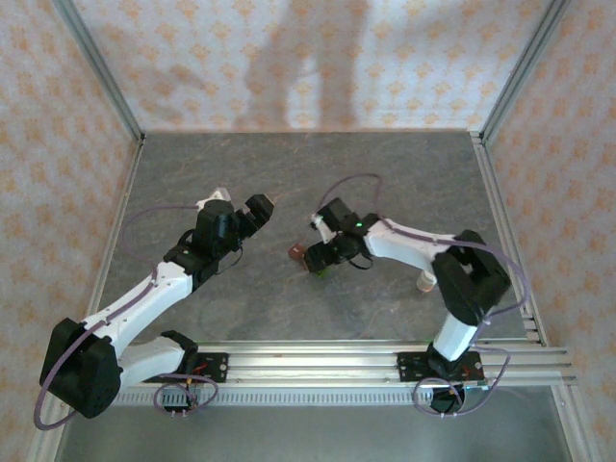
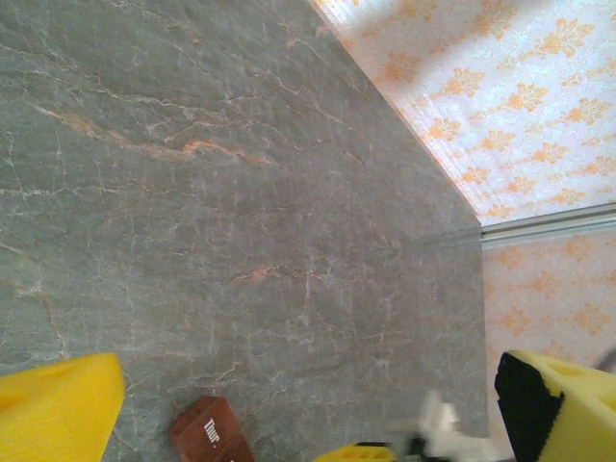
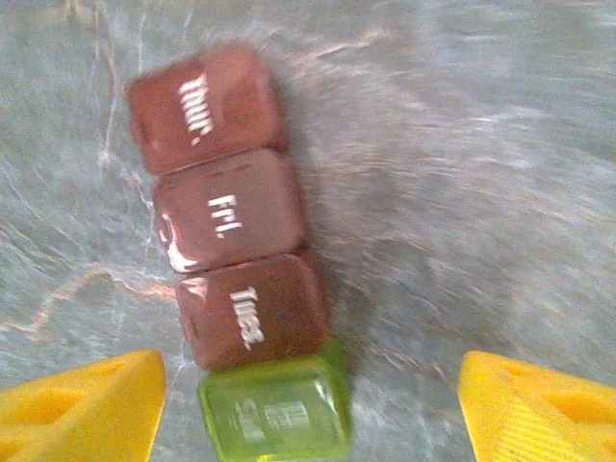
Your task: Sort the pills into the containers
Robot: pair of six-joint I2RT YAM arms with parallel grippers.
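The containers (image 3: 236, 250) are a strip of three reddish-brown boxes marked Thur., Fri. and Tues., with a green box (image 3: 274, 409) at the near end. The strip lies flat on the grey table, lids up. My right gripper (image 3: 310, 414) is open over the green end, and its yellow fingers (image 3: 82, 404) stand clear on both sides. From above, the strip (image 1: 298, 253) sits mid-table under the right gripper (image 1: 314, 258). My left gripper (image 1: 265, 206) hangs open to the strip's left, and its wrist view catches the Thur. box (image 2: 207, 435). The pills are out of view.
A small orange bottle with a white cap (image 1: 423, 282) stands on the table to the right, near the right arm's elbow. Metal frame rails (image 1: 500, 221) border the table, with patterned walls behind them. Bare grey surface stretches across the far half.
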